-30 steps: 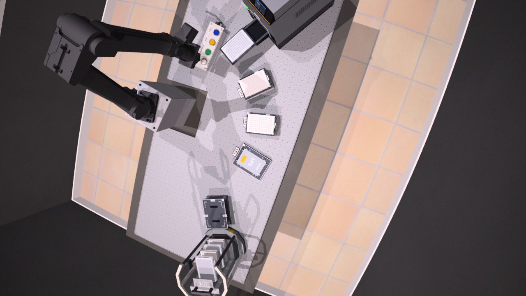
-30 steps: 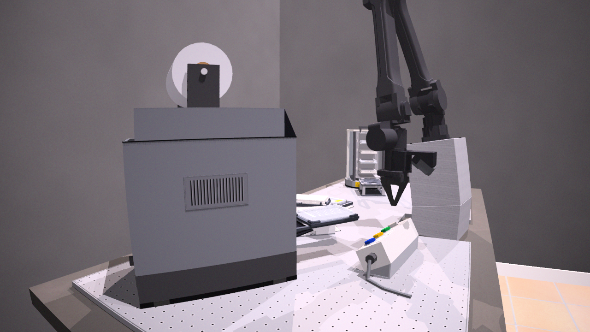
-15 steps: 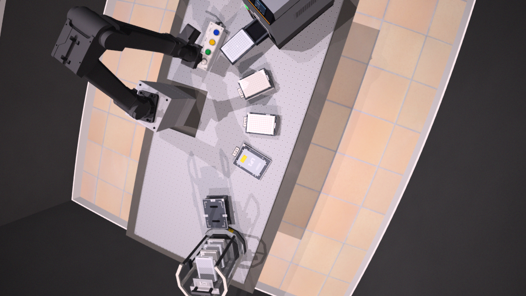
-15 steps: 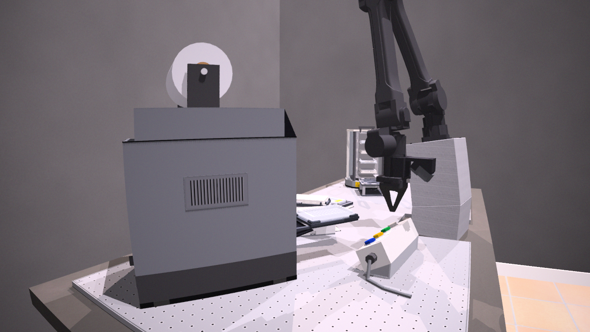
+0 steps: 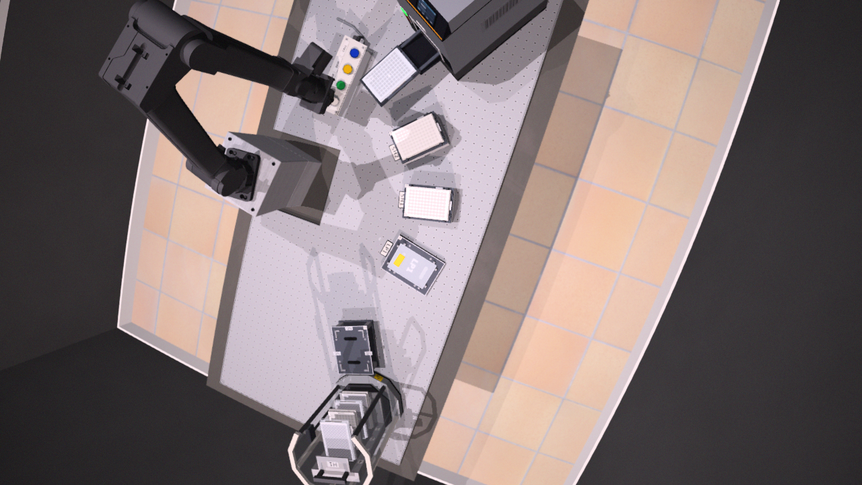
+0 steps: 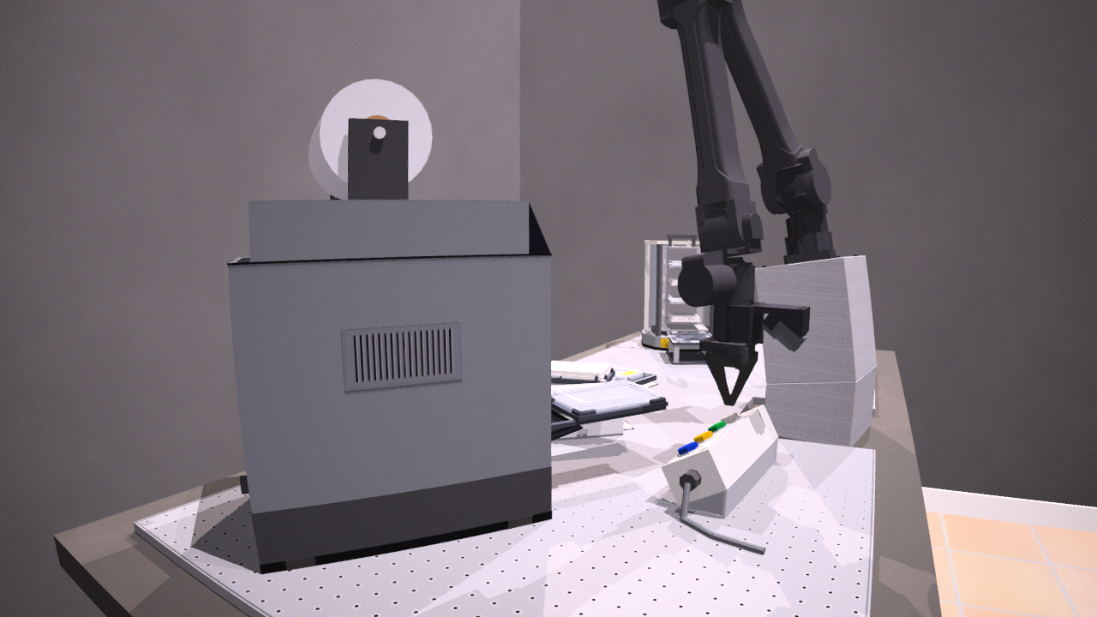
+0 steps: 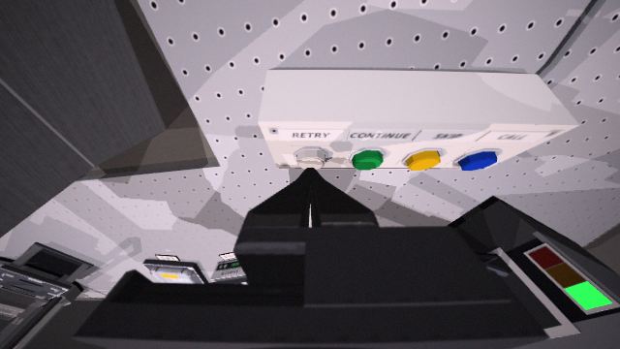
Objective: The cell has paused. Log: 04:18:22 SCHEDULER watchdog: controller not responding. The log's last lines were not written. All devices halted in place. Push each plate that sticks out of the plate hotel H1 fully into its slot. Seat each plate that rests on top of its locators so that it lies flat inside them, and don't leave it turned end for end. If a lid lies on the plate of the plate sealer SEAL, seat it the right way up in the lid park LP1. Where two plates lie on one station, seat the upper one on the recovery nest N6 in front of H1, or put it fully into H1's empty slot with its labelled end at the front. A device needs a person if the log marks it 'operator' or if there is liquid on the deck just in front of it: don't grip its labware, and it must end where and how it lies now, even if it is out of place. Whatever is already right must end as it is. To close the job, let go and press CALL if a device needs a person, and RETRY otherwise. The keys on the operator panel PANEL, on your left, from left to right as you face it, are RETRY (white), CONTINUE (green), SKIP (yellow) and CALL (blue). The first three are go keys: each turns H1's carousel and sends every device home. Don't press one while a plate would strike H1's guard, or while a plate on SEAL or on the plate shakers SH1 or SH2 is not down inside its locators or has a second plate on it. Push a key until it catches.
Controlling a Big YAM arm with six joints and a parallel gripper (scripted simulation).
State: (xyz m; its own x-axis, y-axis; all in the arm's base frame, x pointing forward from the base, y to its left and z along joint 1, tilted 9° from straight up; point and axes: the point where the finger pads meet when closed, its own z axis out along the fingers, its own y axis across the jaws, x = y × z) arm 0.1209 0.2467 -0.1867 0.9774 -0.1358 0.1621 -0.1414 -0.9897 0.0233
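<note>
— Gripper is closed with nothing between its fingers; the two black wedge fingers meet in one point. In the wrist view this point is just under the white RETRY key; whether it touches the key, I cannot tell.

— And the box around the key?

— It is the operator panel PANEL, a pale box with a sloped face on the perforated deck plate. After RETRY come the green CONTINUE key, the yellow SKIP key and the blue CALL key, all low domes. Only the wrist view lets me read the labels. From above, the wrist covers the white key. The exterior view shows a grey cable leaving the panel's end.

— What holds what, farther away?

— At the plate sealer SEAL a white well plate lies on the drawer, with no lid that I can see. Next, two stations each carry one plate: a pinkish one and a white one. After them, the lid park LP1 has a grey insert with a yellow mark. The recovery nest N6 shows its dark top. Farthest is the plate hotel H1, a clear guard around stacked plates. I cannot tell whether one sticks out.

— Anything only one view gives?

— Yes, the exterior view shows the sealer's white film roll and back vent.
</note>
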